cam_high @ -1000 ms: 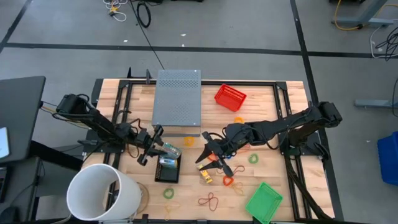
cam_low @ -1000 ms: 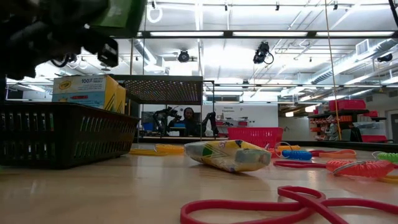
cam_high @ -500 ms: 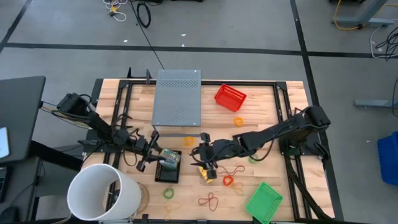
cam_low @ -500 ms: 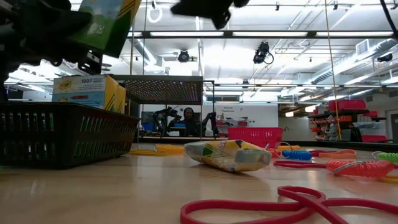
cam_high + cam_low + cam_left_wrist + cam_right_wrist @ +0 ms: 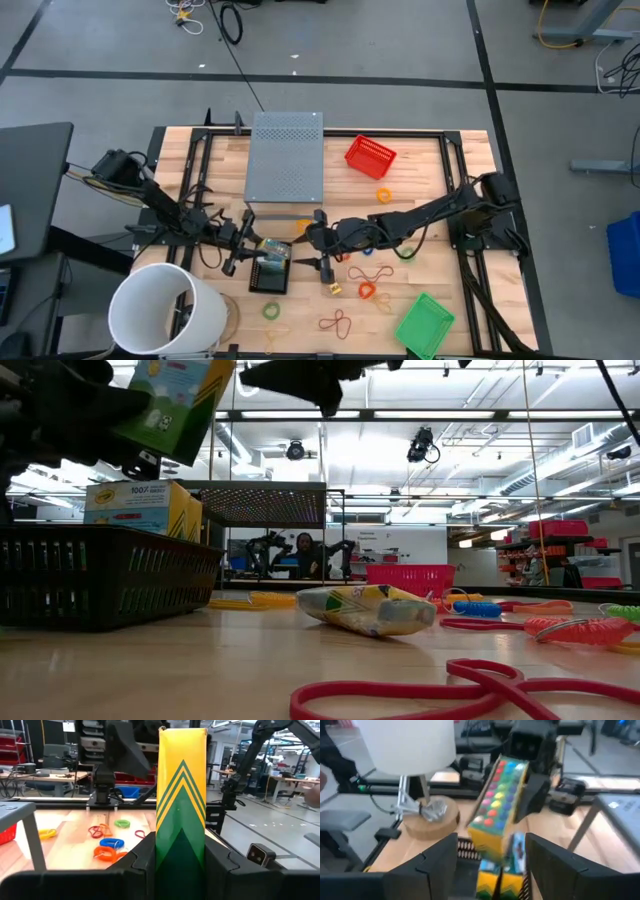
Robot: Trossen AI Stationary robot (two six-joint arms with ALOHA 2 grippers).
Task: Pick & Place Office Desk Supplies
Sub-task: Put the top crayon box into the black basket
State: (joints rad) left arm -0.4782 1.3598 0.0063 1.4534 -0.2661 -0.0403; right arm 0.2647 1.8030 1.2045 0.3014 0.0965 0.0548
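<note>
My left gripper is shut on a yellow-and-green crayon box above the black basket. The basket holds another crayon box. My right gripper is open and empty, just right of the basket and facing the held box. A yellow plastic-wrapped packet lies on the table. Rubber-band loops lie scattered on the right half, among them a red one and an orange one. My left gripper pinches the crayon box between its two fingers, one on each of two opposite sides. The fingers come roughly level from the table's left. The box is lifted clear and tilted above the basket.
A large white bucket stands at the near left. A grey perforated box stands at the far middle, a red basket to its right, and a green basket at the near right. A big red loop lies near the low camera.
My right gripper has gone toward the table's left, from beside the lying packet to the basket's right side, staying open. My left gripper has lowered the held box a little over the basket.
</note>
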